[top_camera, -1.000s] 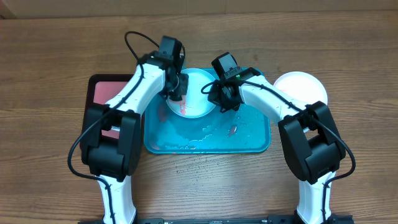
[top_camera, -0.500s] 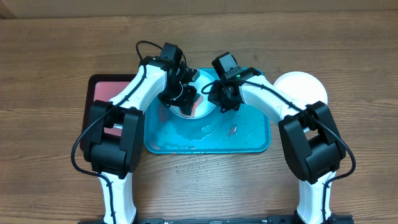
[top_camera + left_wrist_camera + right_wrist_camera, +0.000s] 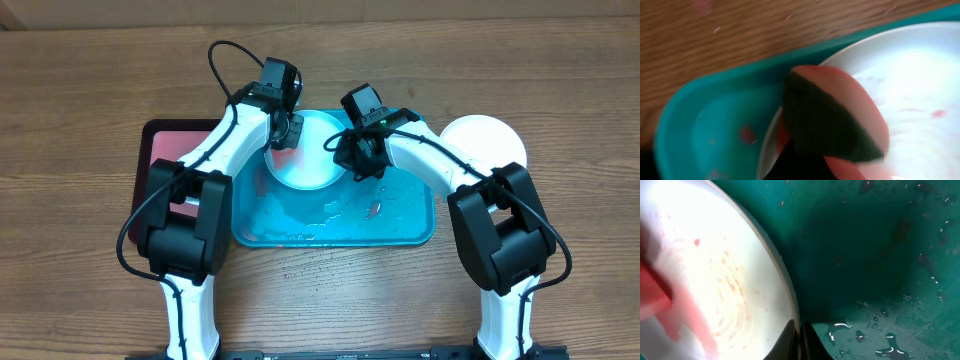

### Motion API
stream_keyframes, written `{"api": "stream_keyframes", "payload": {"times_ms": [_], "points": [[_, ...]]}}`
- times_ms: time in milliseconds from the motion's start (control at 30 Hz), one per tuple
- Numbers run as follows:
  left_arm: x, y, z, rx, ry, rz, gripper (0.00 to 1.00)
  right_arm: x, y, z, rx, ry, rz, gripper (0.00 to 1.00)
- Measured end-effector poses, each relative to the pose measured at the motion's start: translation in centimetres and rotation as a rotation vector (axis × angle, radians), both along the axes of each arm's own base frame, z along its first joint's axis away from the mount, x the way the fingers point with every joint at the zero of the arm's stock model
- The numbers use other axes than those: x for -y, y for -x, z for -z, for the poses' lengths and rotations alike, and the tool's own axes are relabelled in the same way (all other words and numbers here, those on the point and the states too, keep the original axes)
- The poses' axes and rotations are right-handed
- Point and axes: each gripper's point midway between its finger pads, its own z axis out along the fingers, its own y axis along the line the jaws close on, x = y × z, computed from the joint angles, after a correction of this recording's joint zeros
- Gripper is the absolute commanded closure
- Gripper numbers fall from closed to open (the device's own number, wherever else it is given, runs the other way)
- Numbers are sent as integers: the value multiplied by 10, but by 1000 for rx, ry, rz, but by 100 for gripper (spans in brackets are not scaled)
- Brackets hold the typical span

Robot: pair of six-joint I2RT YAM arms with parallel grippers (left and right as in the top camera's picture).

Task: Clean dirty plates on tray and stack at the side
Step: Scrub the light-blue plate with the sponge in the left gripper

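A light blue plate (image 3: 308, 165) with faint red smears lies in the far half of the turquoise tray (image 3: 405, 215). My left gripper (image 3: 284, 131) is shut on a red sponge with a dark green side (image 3: 835, 120), which rests on the plate's far left rim (image 3: 910, 75). My right gripper (image 3: 800, 332) is shut on the plate's right rim (image 3: 715, 270), and it also shows in the overhead view (image 3: 352, 160). A white plate (image 3: 490, 140) lies on the table to the right of the tray. The yellow-green plate is out of view.
A dark red tray with a black rim (image 3: 165, 148) lies to the left of the turquoise tray, partly under my left arm. Water drops and small red specks (image 3: 372, 210) lie on the tray floor. Wooden table lies all around.
My left gripper swept the sponge across the plate's middle and then back to its far left rim. The red smear on the plate has faded. The right gripper has not moved.
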Motion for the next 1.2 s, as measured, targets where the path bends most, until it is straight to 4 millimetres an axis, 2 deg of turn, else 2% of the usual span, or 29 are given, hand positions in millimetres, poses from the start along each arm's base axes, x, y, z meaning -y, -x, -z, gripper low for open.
{"api": "stream_keyframes", "payload": {"times_ms": [67, 233, 400, 500, 633, 800, 867, 967, 1100, 1200], "points": [[-8, 7, 2, -30, -49, -14, 96, -2, 1, -1, -2, -12, -8, 96], [-15, 43, 7, -181, -108, 34, 96, -8, 7, 0, -18, -23, -38, 96], [10, 89, 8, -388, 62, 269, 96, -9, 10, 0, -23, -26, -52, 96], [33, 101, 6, -419, 192, 377, 96, -9, 10, 0, -23, -26, -56, 96], [52, 85, 6, -340, 269, 427, 96, -9, 9, 0, -20, -25, -54, 96], [62, 41, 3, -160, 270, 375, 96, -10, 7, 0, -16, -30, -40, 96], [55, 21, 1, -87, 225, 303, 96, -11, 7, 0, -15, -31, -41, 96], [36, 6, 2, -31, 114, 152, 96, -13, 8, 0, -14, -35, -46, 96], [-4, 1, 1, 5, -74, -46, 96, -18, 9, 0, -12, -45, -59, 96], [-20, 9, 2, -16, -145, -92, 96, -23, 12, -1, -15, -59, -70, 96]]}}
